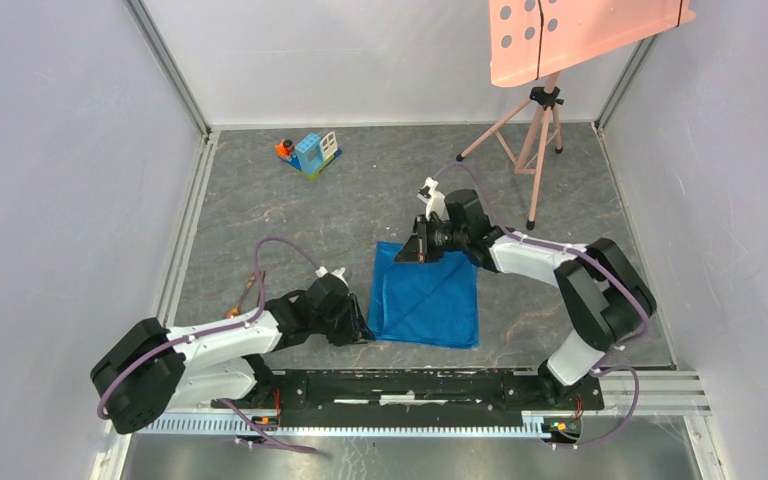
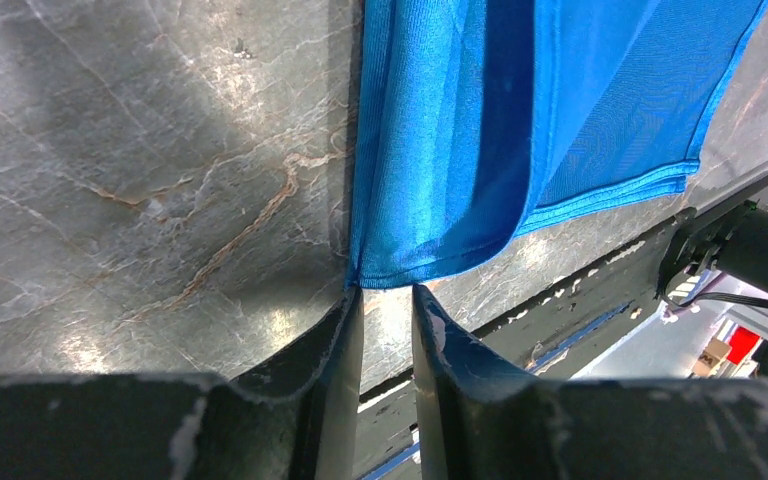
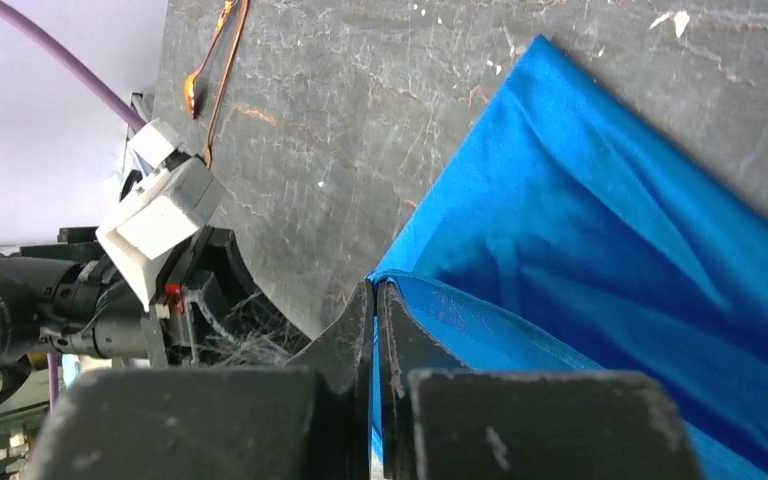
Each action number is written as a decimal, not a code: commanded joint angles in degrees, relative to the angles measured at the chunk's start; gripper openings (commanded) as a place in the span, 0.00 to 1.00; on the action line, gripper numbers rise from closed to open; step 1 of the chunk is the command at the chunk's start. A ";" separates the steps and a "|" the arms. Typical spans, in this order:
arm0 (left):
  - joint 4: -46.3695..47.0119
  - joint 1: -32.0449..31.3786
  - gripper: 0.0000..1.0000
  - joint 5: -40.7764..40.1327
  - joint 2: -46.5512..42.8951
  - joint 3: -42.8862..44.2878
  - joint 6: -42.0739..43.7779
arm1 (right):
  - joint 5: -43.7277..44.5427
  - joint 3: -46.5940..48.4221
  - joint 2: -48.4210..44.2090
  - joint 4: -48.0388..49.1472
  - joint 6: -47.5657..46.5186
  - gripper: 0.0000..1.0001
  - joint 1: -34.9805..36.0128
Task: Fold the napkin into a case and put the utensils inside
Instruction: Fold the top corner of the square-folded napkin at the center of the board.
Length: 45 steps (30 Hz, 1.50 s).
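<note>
The bright blue rectangular cloth napkin (image 1: 430, 300) is spread on the grey marbled desk (image 1: 290, 215) (two layers seen at its near edge). Its far left corner is pinched in the right end effector (image 3: 375, 287); the left end effector (image 2: 387, 292) is parted narrowly at the near left corner

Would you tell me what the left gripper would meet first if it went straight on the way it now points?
Most likely the napkin: its near corner lies right ahead of the fingertips of the left gripper.
</note>
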 commanded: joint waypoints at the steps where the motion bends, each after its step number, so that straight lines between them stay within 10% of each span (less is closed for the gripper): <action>1: 0.91 0.08 0.32 0.71 -0.44 -1.06 0.63 | -2.70 4.01 3.40 6.03 1.16 0.00 0.38; 10: -8.66 0.30 0.38 -2.18 -11.22 3.72 -0.45 | -3.57 4.43 5.93 7.16 0.53 0.00 0.39; 25: -5.68 2.03 0.34 -4.13 4.74 7.36 8.10 | -3.10 2.62 7.34 13.02 3.41 0.00 0.38; 45: -4.81 2.01 0.27 -3.81 3.53 1.46 4.55 | 0.68 3.78 14.42 19.95 8.11 0.00 -2.16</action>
